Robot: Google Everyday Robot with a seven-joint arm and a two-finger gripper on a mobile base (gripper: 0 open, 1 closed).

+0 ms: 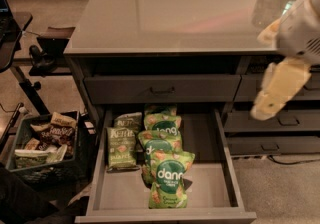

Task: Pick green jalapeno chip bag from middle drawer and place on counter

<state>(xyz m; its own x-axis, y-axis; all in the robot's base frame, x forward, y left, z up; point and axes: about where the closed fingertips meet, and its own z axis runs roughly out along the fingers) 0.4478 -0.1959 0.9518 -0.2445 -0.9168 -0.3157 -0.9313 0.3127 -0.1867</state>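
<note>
By my reading nothing is picked yet. The green jalapeno chip bag lies flat in the open middle drawer, just left of the dang bags. My gripper hangs at the right by the cabinet front, well apart from it. It is open. Reaching, grasping, lifting and setting down on the counter all remain.

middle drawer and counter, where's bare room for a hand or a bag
The counter is bare across its left and middle. In the middle drawer, floor is free between the dang bags and the right wall, and front left. Crowded: the green jalapeno chip bag sits close beside them. The gripper hangs right of the drawer.
</note>
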